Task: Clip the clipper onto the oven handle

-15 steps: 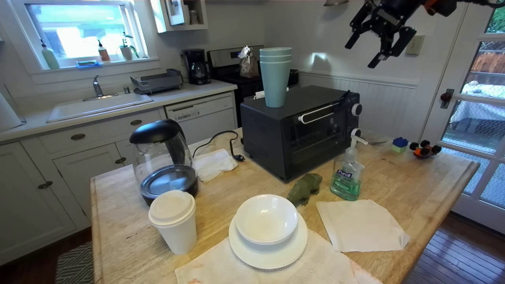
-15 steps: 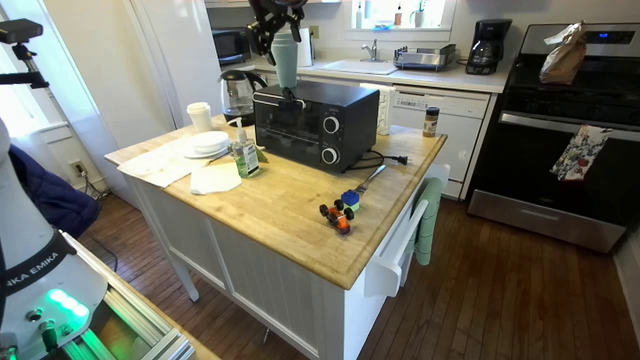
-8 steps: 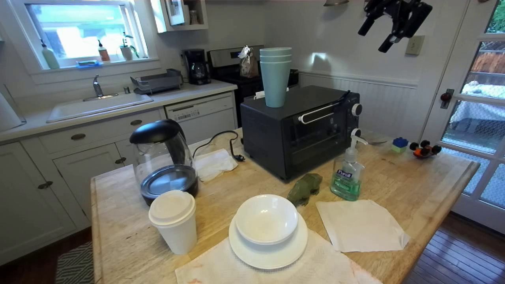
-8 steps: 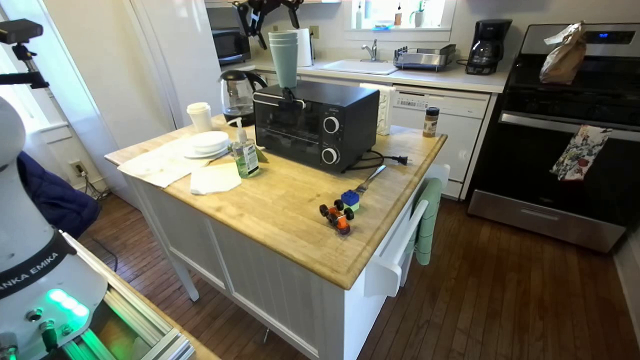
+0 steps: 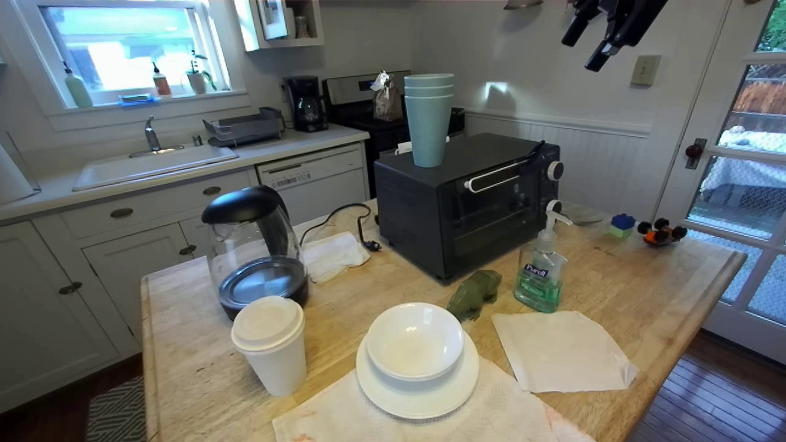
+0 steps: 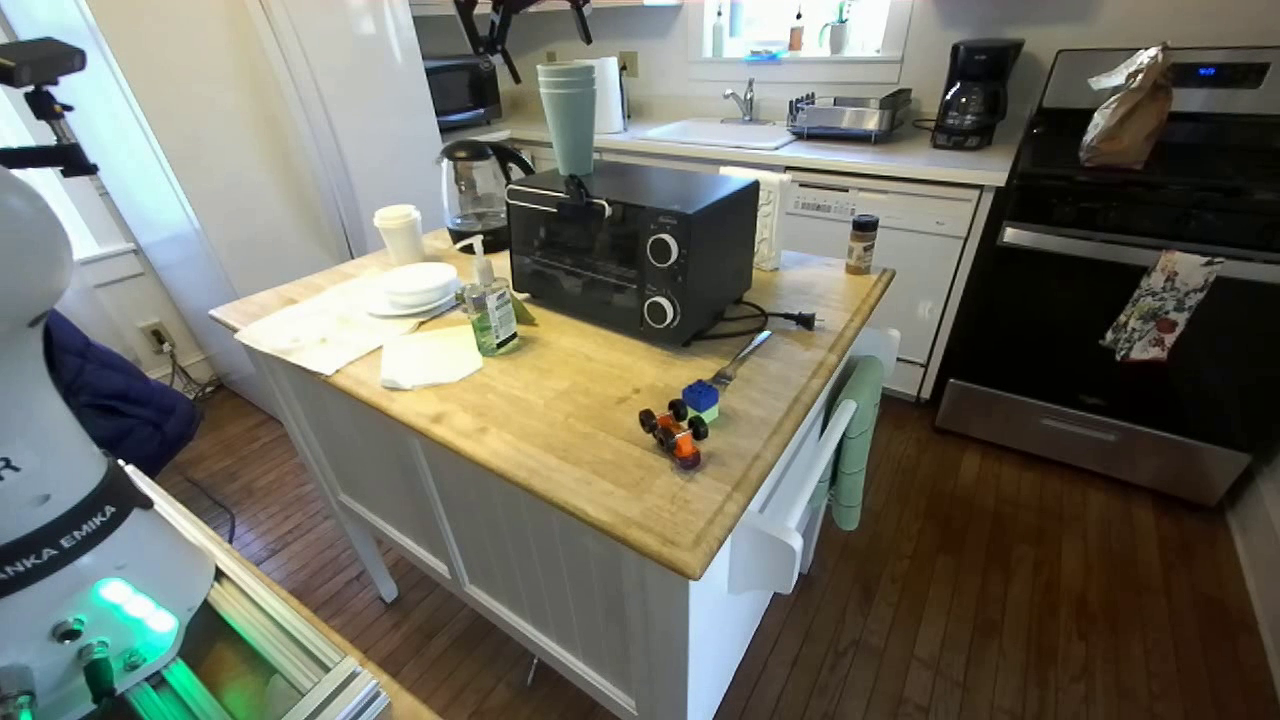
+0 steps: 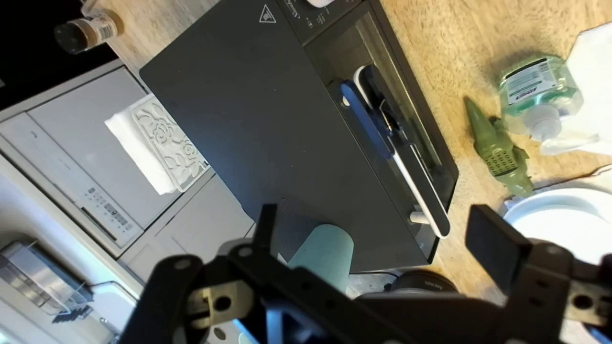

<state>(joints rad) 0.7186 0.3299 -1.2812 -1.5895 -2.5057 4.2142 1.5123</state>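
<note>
Oven top (image 5: pixel 485 153): three nested cups (image 5: pixel 428 123)

Home kitchen. Sink (image 5: pixel 107 175) and faucet (image 5: pixel 151 136) under a window (image 5: pixel 123 61), pump bottles (image 5: pixel 77 88) and a potted plant (image 5: pixel 197 82) on the sill (image 5: pixel 227 96). Dish rack (image 6: pixel 850 117) and coffee maker (image 6: pixel 972 95) on the counter (image 5: pixel 288 142), white dishwasher (image 6: pixel 925 250) built in below, stove (image 6: pixel 1080 350) with a flowered towel (image 6: pixel 1162 305) hung on its front. Lower cabinets (image 5: pixel 37 301), plus a microwave (image 6: pixel 460 92) and paper towel roll (image 6: pixel 609 97). Wood-topped island (image 6: pixel 580 400) carries a toaster oven (image 5: pixel 414 205), kettle (image 5: pixel 258 242), white bowl (image 5: pixel 416 344) on a plate (image 5: pixel 417 400), sanitizer bottle (image 5: pixel 540 282). Toy car (image 6: pixel 675 435) and toy bricks (image 6: pixel 700 397) there too, so home fits. Wood floor (image 6: pixel 1000 560); glass-paned door (image 5: pixel 688 178), wooden fence (image 5: pixel 763 98) outside.
</note>
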